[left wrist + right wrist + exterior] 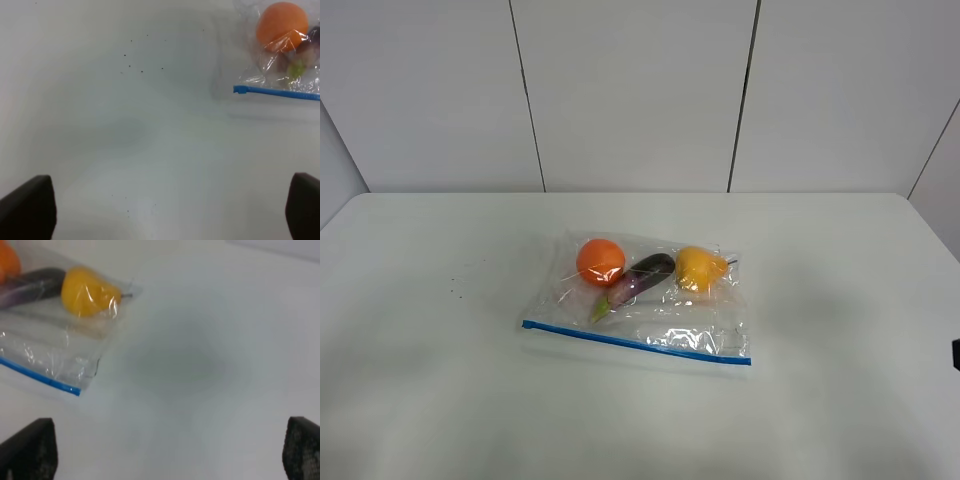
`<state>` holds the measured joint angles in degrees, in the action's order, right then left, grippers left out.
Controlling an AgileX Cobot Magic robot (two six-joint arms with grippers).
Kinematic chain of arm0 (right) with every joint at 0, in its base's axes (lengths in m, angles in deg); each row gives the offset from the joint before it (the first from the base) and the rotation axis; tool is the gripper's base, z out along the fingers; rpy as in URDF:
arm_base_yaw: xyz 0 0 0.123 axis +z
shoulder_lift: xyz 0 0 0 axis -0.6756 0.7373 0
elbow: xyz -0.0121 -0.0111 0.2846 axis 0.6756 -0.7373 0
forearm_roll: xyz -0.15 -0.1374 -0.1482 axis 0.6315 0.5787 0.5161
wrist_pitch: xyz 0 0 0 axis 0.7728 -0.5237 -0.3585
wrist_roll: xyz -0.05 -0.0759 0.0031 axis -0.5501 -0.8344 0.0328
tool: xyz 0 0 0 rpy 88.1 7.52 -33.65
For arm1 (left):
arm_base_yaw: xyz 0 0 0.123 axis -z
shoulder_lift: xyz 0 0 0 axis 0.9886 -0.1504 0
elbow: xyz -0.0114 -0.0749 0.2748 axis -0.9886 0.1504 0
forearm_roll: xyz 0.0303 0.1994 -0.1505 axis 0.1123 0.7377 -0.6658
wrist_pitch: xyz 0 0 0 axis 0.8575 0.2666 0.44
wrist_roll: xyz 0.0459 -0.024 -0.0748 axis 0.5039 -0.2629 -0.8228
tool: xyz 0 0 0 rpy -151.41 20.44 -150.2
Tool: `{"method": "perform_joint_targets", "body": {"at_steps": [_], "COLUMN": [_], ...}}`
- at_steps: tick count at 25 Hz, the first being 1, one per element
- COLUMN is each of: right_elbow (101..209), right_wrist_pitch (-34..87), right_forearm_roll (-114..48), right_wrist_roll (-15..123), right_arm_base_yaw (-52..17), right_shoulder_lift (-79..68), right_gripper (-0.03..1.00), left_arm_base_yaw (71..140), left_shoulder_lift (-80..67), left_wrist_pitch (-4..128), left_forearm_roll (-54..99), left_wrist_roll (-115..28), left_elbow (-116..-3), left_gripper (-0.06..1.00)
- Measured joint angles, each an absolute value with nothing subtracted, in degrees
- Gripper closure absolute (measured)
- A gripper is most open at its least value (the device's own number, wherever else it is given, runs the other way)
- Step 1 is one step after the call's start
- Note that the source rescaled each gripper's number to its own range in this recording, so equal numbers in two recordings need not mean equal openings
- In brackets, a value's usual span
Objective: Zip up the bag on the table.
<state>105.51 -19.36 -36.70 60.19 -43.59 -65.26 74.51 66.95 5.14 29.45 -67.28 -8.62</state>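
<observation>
The clear crinkly bag (650,320) lies flat in the middle of the white table (840,300). Inside it are an orange (600,260), a purple eggplant (642,277) and a yellow pear (698,268). Its blue zipper strip (635,341) runs along the near edge. In the left wrist view my left gripper (170,200) is open and empty over bare table, apart from the strip's end (240,89) and the orange (282,25). In the right wrist view my right gripper (167,440) is open and empty, apart from the bag's other corner (75,390) and the pear (89,297).
A few dark specks (135,60) mark the table to the left of the bag. A grey panelled wall (635,90) stands behind the table's far edge. A small dark part (956,355) shows at the right edge of the exterior view.
</observation>
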Motion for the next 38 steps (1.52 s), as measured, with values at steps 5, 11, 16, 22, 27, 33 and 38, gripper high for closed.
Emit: {"method": "perform_joint_targets", "body": {"at_steps": [5, 11, 16, 22, 27, 33, 38], "right_elbow": [105.44, 105.12, 104.55, 103.80, 103.80, 103.80, 103.80], "right_wrist_pitch": [-22.52, -22.58, -22.61, -23.64, -23.64, -23.64, -23.64], "right_forearm_roll": [-36.05, -35.86, -35.70, -32.78, -29.98, -29.68, -29.68], "right_wrist_roll": [61.19, 61.38, 61.38, 63.71, 67.78, 69.08, 69.09], "right_arm_base_yaw": [-43.59, -43.59, -43.59, -43.59, -43.59, -43.59, -43.59], "right_shoulder_lift": [-74.46, -79.09, -79.09, -79.09, -79.09, -79.09, -79.09], "right_gripper": [-0.03, -0.03, -0.03, -0.03, -0.03, -0.03, -0.03], "left_arm_base_yaw": [74.51, 74.51, 74.51, 74.51, 74.51, 74.51, 74.51], "left_shoulder_lift": [66.95, 66.95, 66.95, 66.95, 66.95, 66.95, 66.95], "left_wrist_pitch": [5.14, 5.14, 5.14, 5.14, 5.14, 5.14, 5.14], "left_forearm_roll": [29.45, 29.45, 29.45, 29.45, 29.45, 29.45, 29.45], "left_wrist_roll": [-67.28, -67.28, -67.28, -67.28, -67.28, -67.28, -67.28], "left_elbow": [-8.62, -8.62, -8.62, -8.62, -8.62, -8.62, -8.62], "left_gripper": [-0.05, -0.05, -0.05, -0.05, -0.05, -0.05, -0.05]}}
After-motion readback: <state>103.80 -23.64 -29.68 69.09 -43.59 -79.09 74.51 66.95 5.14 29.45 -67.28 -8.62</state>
